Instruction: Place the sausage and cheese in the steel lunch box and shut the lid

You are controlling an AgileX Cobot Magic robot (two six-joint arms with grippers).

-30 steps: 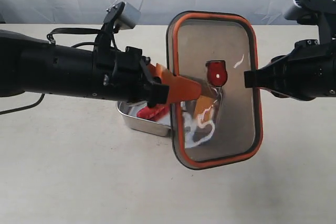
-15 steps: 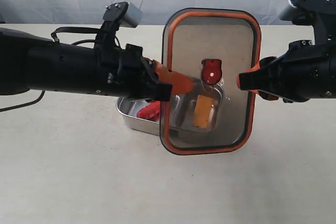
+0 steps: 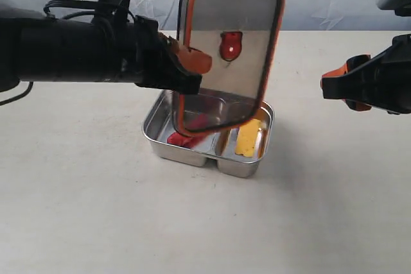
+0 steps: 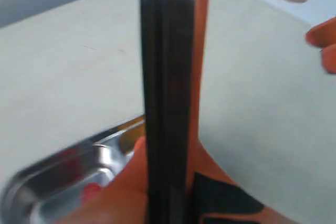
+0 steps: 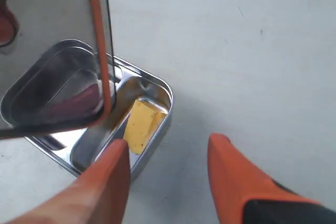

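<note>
While pinching the lid (image 3: pixel 231 24) upright by one edge in the left claw (image 3: pixel 192 63), hanging it over the steel lunch box (image 3: pixel 192 158), sausage (image 3: pixel 182 138) and cheese (image 3: pixel 247 139) inside, side by side. Holding nothing in the right claw (image 3: pixel 331 86), about half open. Might slip crooked if tipped fast on that thin grip

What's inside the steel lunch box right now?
In the steel lunch box, the cheese lies in one compartment, the sausage in the other. The lid, held on edge above it, overlaps part of the sausage, so its full length isn't visible.
</note>
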